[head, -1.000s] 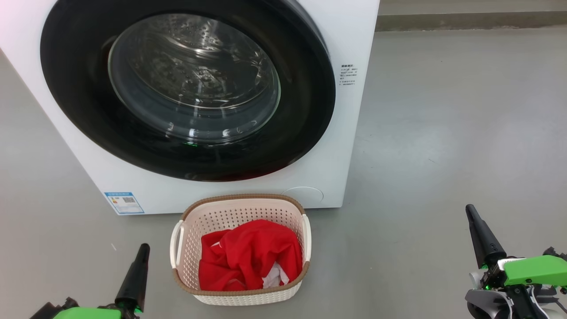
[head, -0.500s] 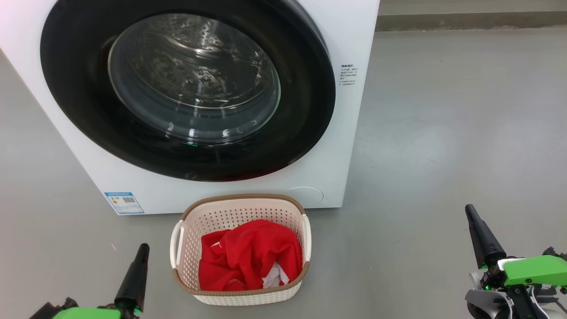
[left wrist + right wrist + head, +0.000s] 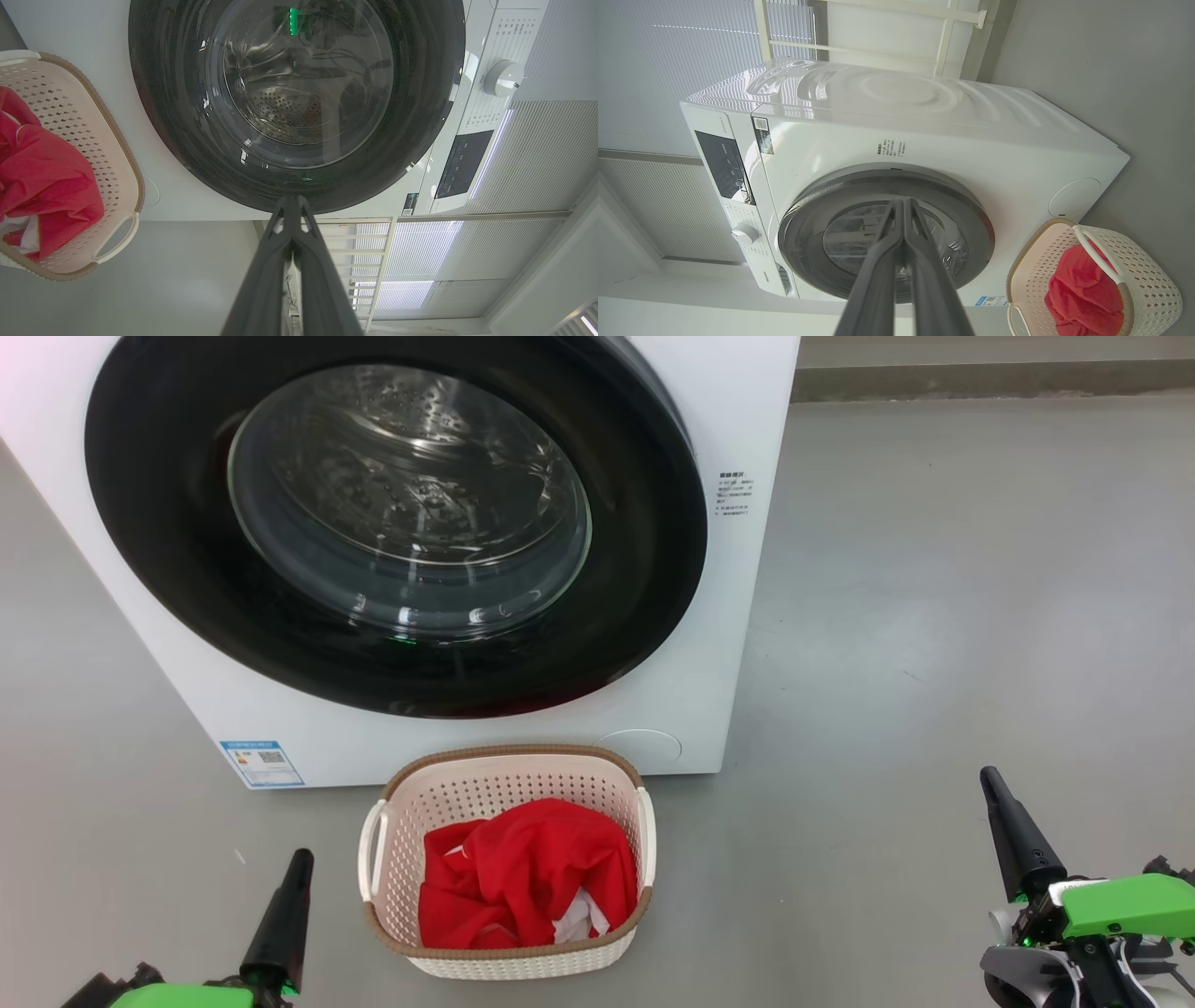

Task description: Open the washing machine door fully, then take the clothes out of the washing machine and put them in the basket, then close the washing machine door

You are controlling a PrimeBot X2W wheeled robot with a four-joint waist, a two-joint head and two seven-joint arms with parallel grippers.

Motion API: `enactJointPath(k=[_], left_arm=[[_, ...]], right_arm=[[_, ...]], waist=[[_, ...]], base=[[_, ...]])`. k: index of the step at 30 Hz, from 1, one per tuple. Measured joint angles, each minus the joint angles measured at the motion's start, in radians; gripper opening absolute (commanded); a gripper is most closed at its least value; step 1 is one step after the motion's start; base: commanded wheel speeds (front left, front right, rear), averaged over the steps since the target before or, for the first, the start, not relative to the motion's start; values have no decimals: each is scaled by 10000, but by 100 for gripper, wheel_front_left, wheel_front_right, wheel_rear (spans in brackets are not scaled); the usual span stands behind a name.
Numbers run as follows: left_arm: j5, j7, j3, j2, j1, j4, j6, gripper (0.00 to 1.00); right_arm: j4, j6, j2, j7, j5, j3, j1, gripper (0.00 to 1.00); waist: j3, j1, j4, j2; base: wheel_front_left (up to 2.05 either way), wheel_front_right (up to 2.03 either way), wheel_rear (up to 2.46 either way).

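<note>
Clothes [image 3: 523, 882] in basket [image 3: 509, 751], washing machine door [image 3: 159, 523] shut.
Basket stands just before the washing machine [image 3: 738, 644], probably to keep unloading short. Left gripper [image 3: 302, 857] and right gripper [image 3: 990, 779] rest low, each with 2 fingers pressed together, empty. Reflections on the glass obscure the drum's depths.

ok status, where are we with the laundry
Both shut and empty: left gripper, right gripper, low on either side of the basket. Red clothes in the basket, washing machine door closed. Nothing seen in the way.
</note>
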Motion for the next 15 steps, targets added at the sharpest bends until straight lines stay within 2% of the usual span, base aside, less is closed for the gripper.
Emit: enactJointPath(k=[15], left_arm=[[0,46,25,-4,0,0,0,0]], right_arm=[[4,0,13,2,-15,-15,0,0]], waist=[[0,0,0,0]], base=[[0,0,0]])
